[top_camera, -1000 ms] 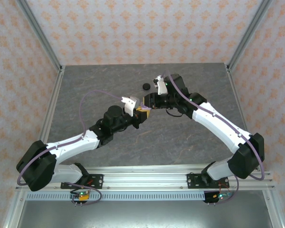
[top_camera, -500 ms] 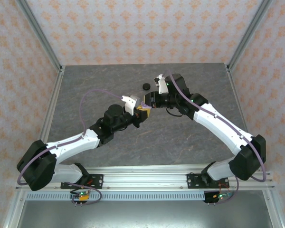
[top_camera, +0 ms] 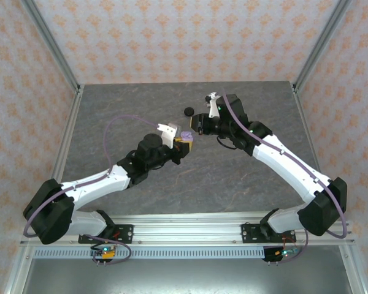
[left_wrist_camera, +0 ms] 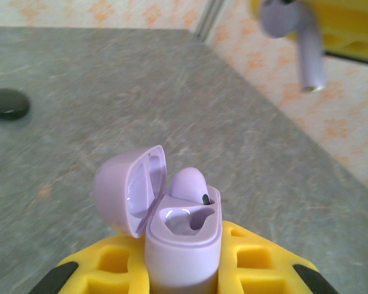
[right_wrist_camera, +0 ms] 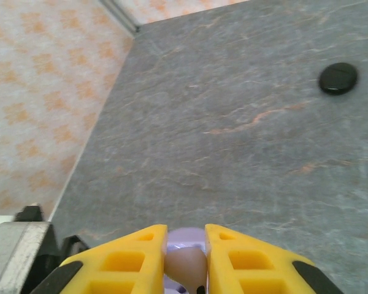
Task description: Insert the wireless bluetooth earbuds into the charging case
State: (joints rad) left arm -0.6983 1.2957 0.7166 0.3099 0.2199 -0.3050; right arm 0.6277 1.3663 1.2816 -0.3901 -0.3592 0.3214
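The lavender earbud is blurred and cropped above; the charging case is cropped below.

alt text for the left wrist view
Open lavender charging case clamped in the left gripper, one earbud seated, other slot empty. A second earbud hangs upper right in the right gripper; a black disc lies on the table.

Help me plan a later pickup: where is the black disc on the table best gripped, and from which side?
Grip the black disc across its round rim, coming straight down from above. It lies flat and low on the table, nothing beside it, so the jaws can straddle it at any angle.
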